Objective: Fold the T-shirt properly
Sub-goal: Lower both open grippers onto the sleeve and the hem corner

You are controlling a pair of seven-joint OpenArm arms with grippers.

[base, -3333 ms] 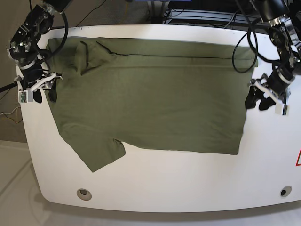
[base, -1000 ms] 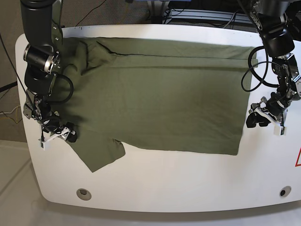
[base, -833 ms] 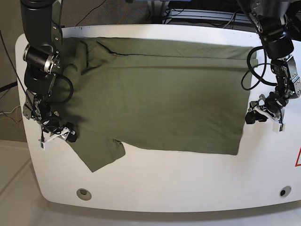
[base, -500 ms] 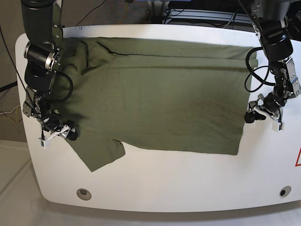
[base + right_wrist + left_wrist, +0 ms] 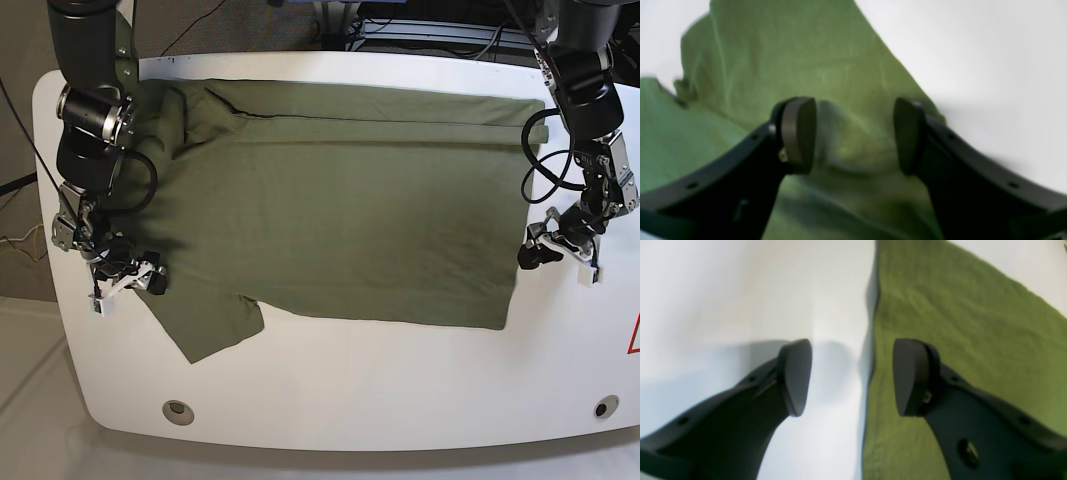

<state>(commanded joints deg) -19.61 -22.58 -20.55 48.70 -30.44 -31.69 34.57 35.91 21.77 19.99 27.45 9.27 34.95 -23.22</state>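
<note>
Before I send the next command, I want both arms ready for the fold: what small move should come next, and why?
Probably lower and close both grippers. The left gripper is open, straddling the T-shirt edge, one finger over cloth, one over the table. The right gripper is open over a raised wrinkle of the sleeve. Neither holds cloth.

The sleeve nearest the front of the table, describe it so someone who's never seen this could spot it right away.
Start from the white table and the olive-green T-shirt spread across it. Follow the shirt's front edge toward the right hand; the sleeve is the flap jutting diagonally toward the table's front edge. Unlike the other, bunched sleeve, it lies flat.
</note>
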